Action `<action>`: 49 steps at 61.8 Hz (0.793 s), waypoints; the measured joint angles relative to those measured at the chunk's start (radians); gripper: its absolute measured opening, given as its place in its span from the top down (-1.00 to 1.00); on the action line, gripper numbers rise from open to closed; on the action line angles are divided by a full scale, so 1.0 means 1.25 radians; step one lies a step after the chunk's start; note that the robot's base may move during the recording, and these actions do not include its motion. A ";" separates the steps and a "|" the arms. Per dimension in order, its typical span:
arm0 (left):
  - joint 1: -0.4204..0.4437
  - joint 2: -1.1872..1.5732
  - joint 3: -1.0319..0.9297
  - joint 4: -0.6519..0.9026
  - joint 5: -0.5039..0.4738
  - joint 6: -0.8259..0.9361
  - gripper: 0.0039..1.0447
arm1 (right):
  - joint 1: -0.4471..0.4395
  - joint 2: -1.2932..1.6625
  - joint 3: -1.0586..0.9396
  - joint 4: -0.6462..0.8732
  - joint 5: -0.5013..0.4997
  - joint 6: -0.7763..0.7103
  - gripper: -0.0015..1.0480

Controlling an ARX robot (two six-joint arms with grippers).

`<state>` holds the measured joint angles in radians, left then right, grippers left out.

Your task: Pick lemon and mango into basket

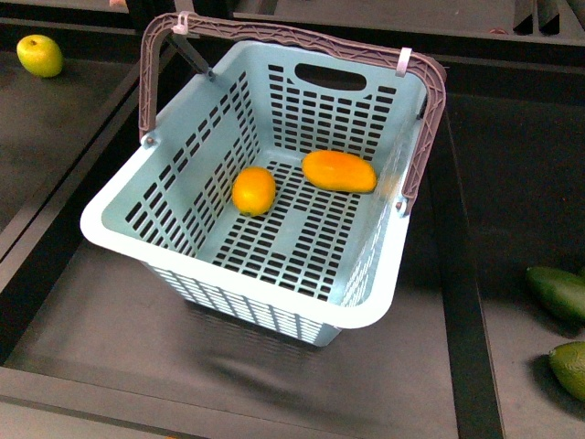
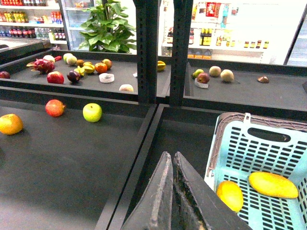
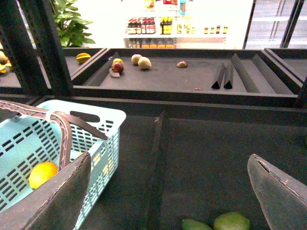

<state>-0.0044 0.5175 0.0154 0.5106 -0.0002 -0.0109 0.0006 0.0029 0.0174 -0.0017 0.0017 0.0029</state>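
The pale teal basket (image 1: 370, 302) stands in the middle of the front view with its mauve handle (image 1: 430, 101) raised. On its slotted floor lie the small egg-shaped lemon (image 1: 253, 190) and, just right of it, the longer mango (image 1: 339, 171), apart from each other. Neither arm shows in the front view. In the left wrist view my left gripper (image 2: 171, 155) is shut and empty, left of the basket (image 2: 218, 143), with the lemon (image 2: 230, 195) and mango (image 2: 272, 184) beyond. In the right wrist view my right gripper (image 3: 170, 160) is open over the dark shelf, the basket (image 3: 103, 139) and lemon (image 3: 43, 174) beside it.
A yellow-green apple (image 1: 39, 55) lies in the bin at far left. Two dark green fruits (image 1: 559, 291) lie at right, also green fruits (image 3: 216, 223) below the right gripper. Raised black dividers (image 1: 471, 311) separate the bins. Other fruit (image 2: 55, 108) sits on the left shelf.
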 joint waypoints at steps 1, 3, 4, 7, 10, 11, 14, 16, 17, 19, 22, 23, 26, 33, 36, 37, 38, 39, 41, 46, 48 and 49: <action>0.000 -0.009 0.000 -0.008 0.000 0.000 0.94 | 0.000 0.000 0.000 0.000 0.000 0.000 -0.83; 0.000 -0.027 0.000 -0.025 0.000 0.000 0.94 | 0.000 0.000 0.000 0.000 0.000 0.000 -0.83; 0.000 -0.031 0.000 -0.029 0.000 0.000 0.94 | 0.000 0.000 0.000 0.000 0.000 0.000 -0.83; 0.000 -0.066 0.000 -0.063 0.000 0.000 0.94 | 0.000 0.000 0.000 0.000 0.000 0.000 -0.83; 0.000 -0.093 0.000 -0.089 0.000 0.000 0.94 | 0.000 0.000 0.000 0.000 0.000 0.000 -0.83; 0.000 -0.101 0.000 -0.096 0.000 0.000 0.94 | 0.000 0.000 0.000 0.000 0.000 0.000 -0.83; 0.000 -0.119 0.000 -0.114 0.000 0.000 0.94 | 0.000 0.000 0.000 0.000 0.000 0.000 -0.83; 0.000 -0.132 0.000 -0.127 0.000 0.000 0.94 | 0.000 0.000 0.000 0.000 0.000 0.000 -0.83; 0.000 -0.139 0.000 -0.134 0.000 0.000 0.94 | 0.000 0.000 0.000 0.000 0.000 0.000 -0.83; 0.000 -0.152 0.000 -0.146 0.000 0.000 0.94 | 0.000 0.000 0.000 0.000 0.000 0.000 -0.83; 0.000 -0.169 0.000 -0.162 0.000 0.000 0.94 | 0.000 0.000 0.000 0.000 0.000 0.000 -0.83; 0.000 -0.174 0.000 -0.168 0.000 0.000 0.94 | 0.000 0.000 0.000 0.000 0.000 0.000 -0.83; 0.000 -0.188 0.000 -0.182 0.000 0.000 0.94 | 0.000 0.000 0.000 0.000 0.000 0.000 -0.83; 0.000 -0.223 0.000 -0.217 0.000 0.000 0.94 | 0.000 0.000 0.000 0.000 0.000 0.000 -0.83; 0.000 -0.235 0.000 -0.228 0.000 0.000 0.94 | 0.000 0.000 0.000 0.000 0.000 0.000 -0.83; 0.000 -0.239 0.000 -0.233 0.000 0.000 0.94 | 0.000 0.000 0.000 0.000 0.000 0.000 -0.83; 0.000 -0.245 0.000 -0.239 0.000 0.000 0.94 | 0.000 0.000 0.000 0.000 0.000 0.000 -0.83; 0.000 -0.251 0.000 -0.245 0.000 0.000 0.94 | 0.000 0.000 0.000 0.000 0.000 0.000 -0.83; 0.000 -0.261 0.000 -0.255 0.000 0.000 0.94 | 0.000 0.000 0.000 0.000 0.000 0.000 -0.83; 0.000 -0.304 0.000 -0.309 0.000 0.000 0.94 | 0.000 0.000 0.000 0.000 0.000 0.000 -0.83; 0.000 -0.352 0.000 -0.374 0.000 0.000 0.94 | 0.000 0.000 0.000 0.000 0.000 0.000 -0.83; 0.000 -0.372 0.000 -0.391 0.000 0.000 0.94 | 0.000 0.000 0.000 0.000 0.000 0.000 -0.83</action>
<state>-0.0044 0.0525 0.0154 0.0219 -0.0002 -0.0109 0.0006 0.0029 0.0174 -0.0017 0.0017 0.0029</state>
